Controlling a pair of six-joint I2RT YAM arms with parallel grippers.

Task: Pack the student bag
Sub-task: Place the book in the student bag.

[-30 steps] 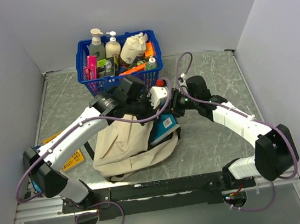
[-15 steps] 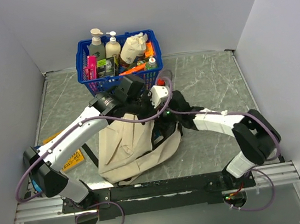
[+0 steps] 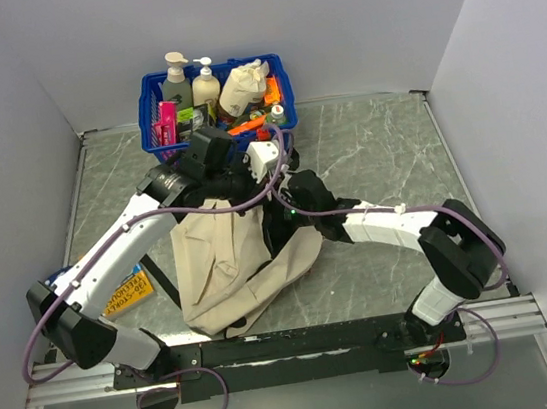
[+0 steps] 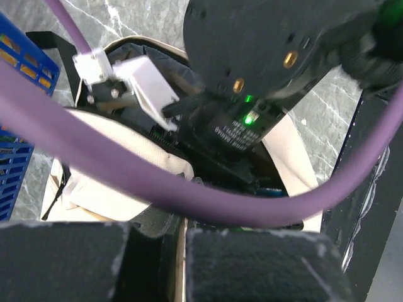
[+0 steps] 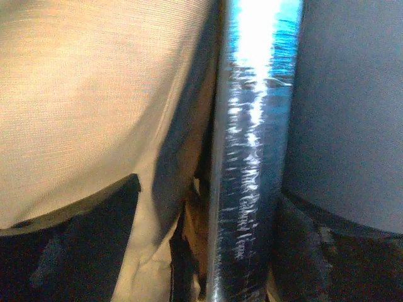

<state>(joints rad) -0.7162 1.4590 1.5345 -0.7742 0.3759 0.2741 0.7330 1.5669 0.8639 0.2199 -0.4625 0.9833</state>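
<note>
The student bag [image 3: 223, 262], beige fabric with a dark lining, lies in the middle of the table with its mouth toward the basket. My left gripper [image 3: 236, 182] [image 4: 179, 234] is shut on the bag's upper rim and holds the mouth up. My right gripper [image 3: 278, 220] [image 5: 204, 246] is down inside the bag with its jaws wide apart. A glossy blue book [image 5: 255, 157] stands on edge between the fingers, close to the right finger [image 5: 343, 248] and apart from the left one. A sliver of the book [image 4: 272, 189] shows below the right wrist in the left wrist view.
A blue plastic basket [image 3: 155, 129] full of bottles and packets stands at the back, just behind the left gripper. A yellow booklet [image 3: 128, 289] lies at the left beside the left arm. Purple cables loop over the bag's mouth.
The right arm has pushed the blue book down into the bag and its jaws have spread apart. The left gripper has drawn the bag's rim up and toward the basket.
</note>
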